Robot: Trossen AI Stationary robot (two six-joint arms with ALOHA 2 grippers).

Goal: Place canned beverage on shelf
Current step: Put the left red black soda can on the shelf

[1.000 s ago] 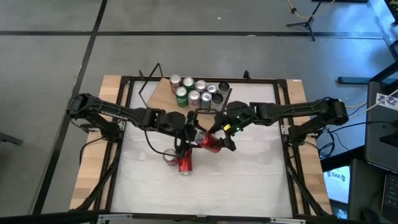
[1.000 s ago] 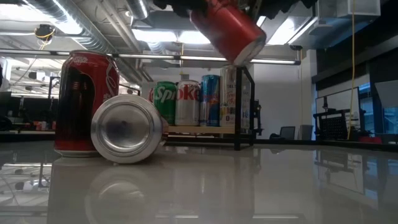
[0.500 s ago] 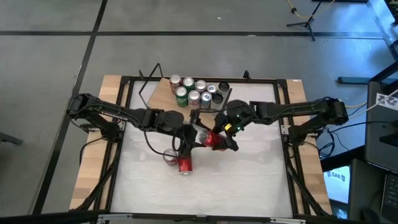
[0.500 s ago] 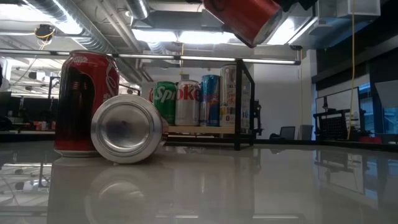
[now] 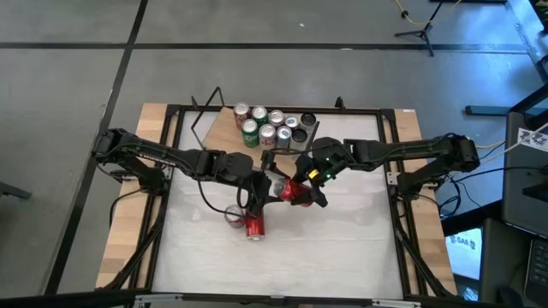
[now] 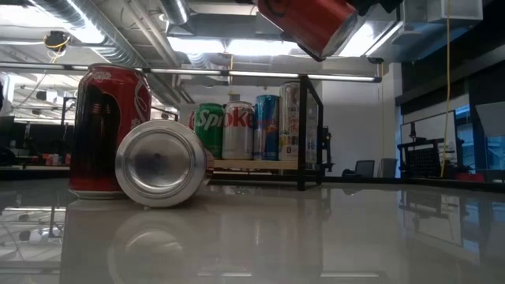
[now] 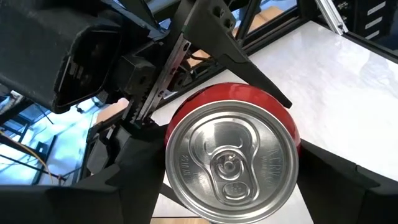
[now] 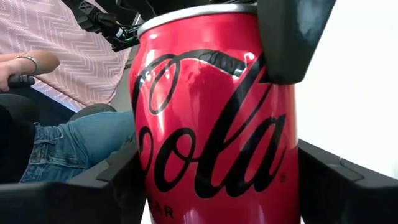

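The left gripper (image 5: 259,189) meets the right gripper (image 5: 301,190) over the middle of the pale tabletop (image 5: 342,248), and the red cylindrical aluminium cola can (image 5: 289,192) hangs tilted in the air between them. The can's silver pull-tab top (image 7: 231,162) sits between the left fingers, its red side wall between the right fingers (image 8: 289,37); only the right pair grasps it. The light-brown wooden shelf (image 5: 224,128), loaded with upright cans (image 5: 272,125), lies beyond the fingertips at the table's far edge, apart from the held can.
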